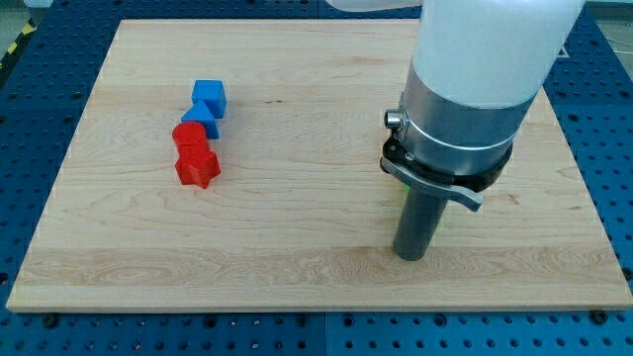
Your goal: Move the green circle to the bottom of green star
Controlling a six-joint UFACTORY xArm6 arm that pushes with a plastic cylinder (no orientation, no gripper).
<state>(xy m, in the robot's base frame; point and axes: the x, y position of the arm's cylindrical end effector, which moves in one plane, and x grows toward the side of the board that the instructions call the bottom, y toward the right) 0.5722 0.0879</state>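
My tip rests on the wooden board at the view's lower right. The wide arm body above it covers much of the board's right side. A thin sliver of a green block shows at the rod's left edge, touching or just behind the rod; its shape cannot be made out. No other green block is visible, so the green circle and green star cannot be told apart or located; they may be hidden behind the arm.
At the view's left stands a tight column of blocks: a blue cube, a second blue block below it, a red cylinder, and a red star at the bottom.
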